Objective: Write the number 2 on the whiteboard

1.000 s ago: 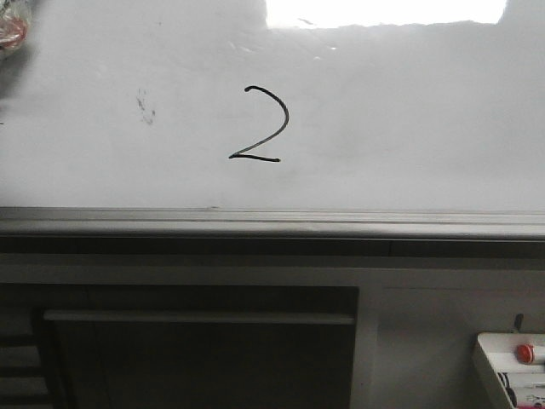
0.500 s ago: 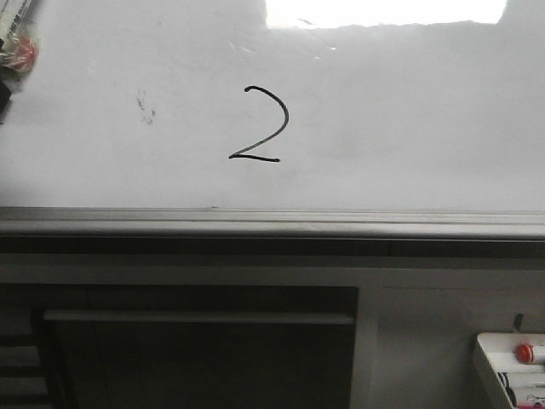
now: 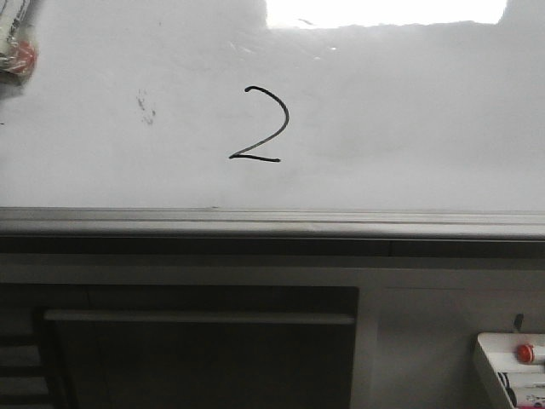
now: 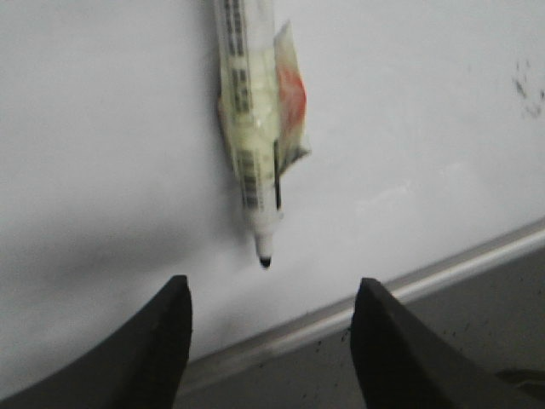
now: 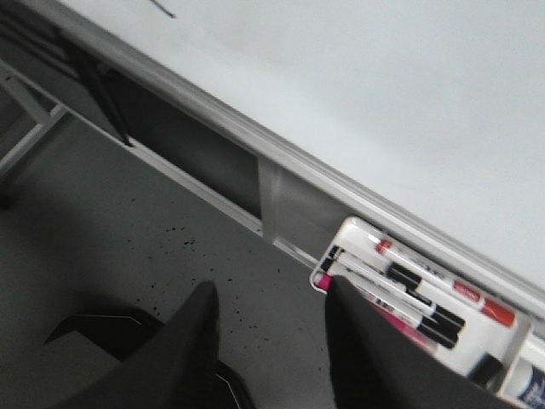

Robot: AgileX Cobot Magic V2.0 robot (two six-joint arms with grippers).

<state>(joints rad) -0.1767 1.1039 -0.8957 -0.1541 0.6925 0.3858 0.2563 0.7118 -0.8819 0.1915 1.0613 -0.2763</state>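
Observation:
The number 2 (image 3: 260,125) is drawn in thin black line near the middle of the whiteboard (image 3: 409,128). A white marker (image 4: 249,128) with a yellowish label and a bare black tip rests against the whiteboard (image 4: 102,128). It also shows at the top left corner of the front view (image 3: 17,47). My left gripper (image 4: 272,279) is open and empty, its fingers apart just short of the marker's tip, not touching it. My right gripper (image 5: 272,284) is open and empty over the dark floor, away from the board. Neither gripper shows in the front view.
A grey metal ledge (image 3: 272,223) runs under the board. A small white tray (image 3: 511,366) with a red-capped marker is at the lower right. In the right wrist view, the tray (image 5: 341,234) holds several markers. Dark smudge specks (image 3: 145,106) lie left of the digit.
The marker at the front view's top left corner has shifted slightly. A dark bit of the left gripper seen there half a second ago is gone from the view. The digit is unchanged.

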